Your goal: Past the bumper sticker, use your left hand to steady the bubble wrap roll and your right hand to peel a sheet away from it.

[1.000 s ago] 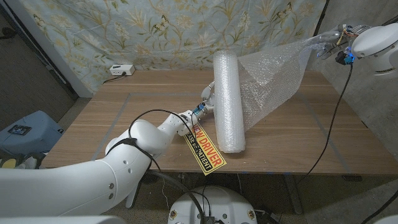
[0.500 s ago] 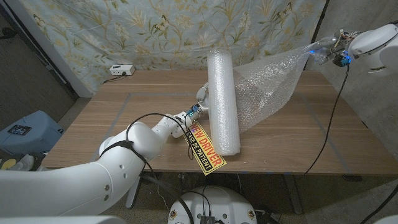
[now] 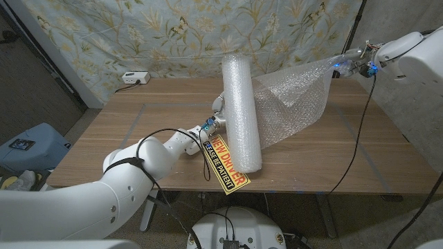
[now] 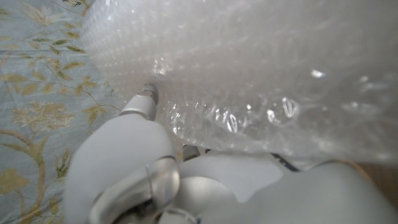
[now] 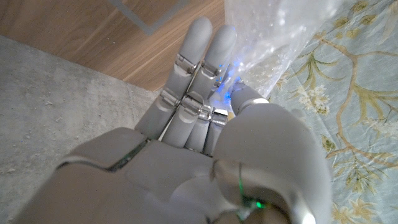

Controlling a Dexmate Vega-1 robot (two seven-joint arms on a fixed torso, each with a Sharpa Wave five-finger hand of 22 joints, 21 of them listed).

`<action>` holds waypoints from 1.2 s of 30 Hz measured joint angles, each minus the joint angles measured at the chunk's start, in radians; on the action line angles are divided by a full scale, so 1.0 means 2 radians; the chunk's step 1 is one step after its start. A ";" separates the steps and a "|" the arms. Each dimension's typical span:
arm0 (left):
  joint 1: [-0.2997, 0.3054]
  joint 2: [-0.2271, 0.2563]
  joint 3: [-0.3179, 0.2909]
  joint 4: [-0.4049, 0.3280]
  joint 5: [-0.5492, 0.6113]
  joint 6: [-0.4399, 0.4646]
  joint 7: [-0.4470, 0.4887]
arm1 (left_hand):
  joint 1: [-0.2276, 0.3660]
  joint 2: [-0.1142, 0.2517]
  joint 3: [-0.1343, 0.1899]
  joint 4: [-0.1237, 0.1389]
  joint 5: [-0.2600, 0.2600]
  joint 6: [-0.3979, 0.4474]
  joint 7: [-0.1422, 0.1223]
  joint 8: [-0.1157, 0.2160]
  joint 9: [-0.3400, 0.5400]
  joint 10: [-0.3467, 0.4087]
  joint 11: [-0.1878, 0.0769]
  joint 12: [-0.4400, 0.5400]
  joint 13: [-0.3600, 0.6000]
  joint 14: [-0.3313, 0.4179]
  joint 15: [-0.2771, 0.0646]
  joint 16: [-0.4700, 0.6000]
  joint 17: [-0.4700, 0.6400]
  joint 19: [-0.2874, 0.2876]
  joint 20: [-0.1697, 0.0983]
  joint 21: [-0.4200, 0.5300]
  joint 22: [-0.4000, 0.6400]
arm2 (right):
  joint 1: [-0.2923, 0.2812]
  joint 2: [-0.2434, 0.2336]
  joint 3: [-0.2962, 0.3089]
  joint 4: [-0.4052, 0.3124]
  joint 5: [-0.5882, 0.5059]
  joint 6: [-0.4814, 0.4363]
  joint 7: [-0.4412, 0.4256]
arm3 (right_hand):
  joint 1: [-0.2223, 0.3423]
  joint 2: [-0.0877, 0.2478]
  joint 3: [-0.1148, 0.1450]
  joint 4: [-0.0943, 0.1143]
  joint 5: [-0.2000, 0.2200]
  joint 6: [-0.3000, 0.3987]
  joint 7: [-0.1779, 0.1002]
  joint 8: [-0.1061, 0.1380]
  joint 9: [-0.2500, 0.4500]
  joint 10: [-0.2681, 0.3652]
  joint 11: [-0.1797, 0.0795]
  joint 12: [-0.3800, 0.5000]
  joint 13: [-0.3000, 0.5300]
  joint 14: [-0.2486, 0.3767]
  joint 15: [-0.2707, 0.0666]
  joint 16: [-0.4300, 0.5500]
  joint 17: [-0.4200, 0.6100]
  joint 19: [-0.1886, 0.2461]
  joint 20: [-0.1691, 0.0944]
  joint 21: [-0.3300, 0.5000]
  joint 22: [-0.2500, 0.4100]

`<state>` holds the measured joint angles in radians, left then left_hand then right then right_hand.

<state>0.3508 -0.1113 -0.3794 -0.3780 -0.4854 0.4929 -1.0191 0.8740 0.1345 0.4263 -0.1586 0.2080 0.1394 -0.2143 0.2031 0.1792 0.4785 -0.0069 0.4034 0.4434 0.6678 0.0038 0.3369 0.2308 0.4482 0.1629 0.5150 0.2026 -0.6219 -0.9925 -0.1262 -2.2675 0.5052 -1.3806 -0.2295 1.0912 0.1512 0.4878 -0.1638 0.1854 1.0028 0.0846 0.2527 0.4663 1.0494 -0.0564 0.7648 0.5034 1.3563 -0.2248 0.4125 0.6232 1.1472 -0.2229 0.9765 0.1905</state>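
Far left on the table (image 3: 138, 138), near the back edge, a white power strip (image 3: 136, 77) lies well apart from the work.

The left arm reaches across from the near left corner. The left hand (image 3: 216, 116) presses against the left side of the bubble wrap roll (image 3: 240, 114); in the left wrist view its fingers (image 4: 144, 102) touch the wrap. Whether they curl around the roll or only push on it cannot be told.

The bumper sticker (image 3: 223, 162) lies at the near edge, its lower end overhanging, just beside the roll's near end. The roll lies lengthwise, running from beside the sticker toward the back of the table.

A loose sheet (image 3: 294, 100) fans from the roll, up and rightward. The right hand (image 3: 354, 63) holds its far corner raised past the table's right side, fingers (image 5: 205, 46) pressed together on the plastic.

Risks, as judged:
- The roll's far end appears lifted; a harder pull could swing or roll it toward the right hand, since the left hand braces one side only.
- The sheet could slip from a corner-only hold.
- A shifting roll could push the sticker off the edge.
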 measured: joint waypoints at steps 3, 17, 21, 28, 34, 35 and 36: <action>0.001 0.003 0.006 -0.002 -0.010 0.000 0.002 | 0.000 0.000 0.000 0.000 0.000 0.000 0.000 -0.001 0.000 -0.001 -0.001 -0.001 0.000 0.000 0.000 0.000 0.000 0.000 0.000 0.000 0.000 | 0.000 0.013 -0.004 0.008 -0.020 -0.001 0.014 | 0.000 0.000 -0.001 0.001 0.002 0.000 0.000 0.000 0.000 0.000 0.000 0.000 0.000 0.000 0.000 0.000 0.000 0.000 0.000 0.003 0.000; 0.008 0.013 0.027 -0.012 -0.045 0.000 0.014 | 0.000 0.000 0.002 -0.002 0.000 0.000 0.000 -0.002 0.000 -0.005 0.001 -0.001 0.002 -0.005 0.001 0.000 0.002 -0.003 0.003 0.000 0.000 | 0.003 0.051 -0.017 0.035 -0.083 -0.003 0.057 | -0.001 -0.001 -0.002 0.002 0.002 0.003 -0.001 -0.005 0.000 -0.005 -0.003 -0.004 0.002 -0.002 0.001 -0.005 0.002 -0.009 0.003 0.003 0.000; 0.009 0.015 0.029 -0.014 -0.046 0.001 0.015 | 0.000 0.000 0.004 -0.001 0.000 0.000 0.000 -0.002 0.000 -0.005 0.001 -0.001 0.004 -0.005 0.001 0.000 0.002 -0.003 0.003 0.000 0.000 | 0.003 0.052 -0.018 0.037 -0.095 -0.004 0.067 | -0.008 -0.003 -0.002 0.006 0.002 0.003 -0.002 -0.007 0.000 -0.013 -0.003 -0.007 0.003 -0.008 0.003 -0.009 0.002 -0.013 0.005 0.003 0.000; 0.011 0.017 0.031 -0.016 -0.055 0.001 0.022 | 0.002 -0.002 0.003 -0.001 0.000 0.000 0.000 -0.002 0.000 -0.005 0.001 -0.001 0.005 -0.005 0.001 0.000 0.004 -0.003 0.003 0.000 0.000 | 0.004 0.061 -0.022 0.048 -0.114 -0.004 0.085 | -0.026 -0.002 -0.006 0.012 0.002 -0.003 -0.009 -0.009 0.002 -0.021 -0.002 -0.012 0.000 -0.025 0.004 -0.016 0.005 -0.027 0.013 0.003 -0.002; 0.011 0.018 0.029 -0.017 -0.058 -0.002 0.030 | 0.002 -0.002 0.003 -0.001 0.000 0.000 0.000 -0.002 0.000 -0.005 0.001 -0.001 0.007 -0.007 0.003 0.000 0.005 -0.007 0.003 0.000 0.000 | -0.002 0.073 -0.023 0.063 -0.122 0.004 0.097 | -0.045 -0.005 -0.010 0.020 0.002 -0.006 -0.011 -0.010 0.001 -0.027 0.001 -0.015 -0.002 -0.033 0.006 -0.020 0.009 -0.033 0.015 0.003 -0.002; 0.011 0.018 0.029 -0.017 -0.058 -0.002 0.031 | 0.002 -0.002 0.003 -0.001 0.000 0.000 0.000 -0.002 0.000 -0.005 0.001 -0.004 0.007 -0.007 0.003 0.000 0.005 -0.007 0.003 0.000 0.000 | -0.002 0.073 -0.023 0.064 -0.122 0.004 0.097 | -0.050 -0.007 -0.012 0.022 0.002 -0.007 -0.010 -0.010 0.001 -0.027 0.003 -0.018 -0.002 -0.034 0.007 -0.021 0.009 -0.033 0.015 0.003 -0.002; 0.011 0.018 0.028 -0.017 -0.058 -0.003 0.032 | 0.002 -0.002 0.003 -0.001 0.000 0.000 0.000 -0.002 0.000 -0.006 -0.001 -0.004 0.007 -0.009 0.002 0.000 0.005 -0.007 0.003 0.000 0.000 | -0.004 0.075 -0.023 0.067 -0.123 0.007 0.099 | -0.054 -0.009 -0.013 0.024 0.002 -0.009 -0.008 -0.012 0.001 -0.028 0.005 -0.019 -0.002 -0.038 0.007 -0.021 0.009 -0.033 0.015 0.003 -0.002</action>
<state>0.3724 -0.0760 -0.3226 -0.4125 -0.6013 0.4877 -0.9558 0.8781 0.1304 0.4332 -0.1601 0.2080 0.1393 -0.2142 0.1992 0.1791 0.4656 -0.0090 0.3955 0.4572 0.6498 0.0073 0.3363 0.2401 0.4337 0.1697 0.5150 0.2025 -0.6291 -0.8434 -0.1725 -2.1332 0.2585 -1.3674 -0.0313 0.9842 0.1337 0.4623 -0.1152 0.1885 0.9840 0.0692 0.2278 0.4680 0.9937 -0.0468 0.7271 0.5003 1.2808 -0.2102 0.3710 0.6420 1.0813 -0.1928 0.9824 0.1859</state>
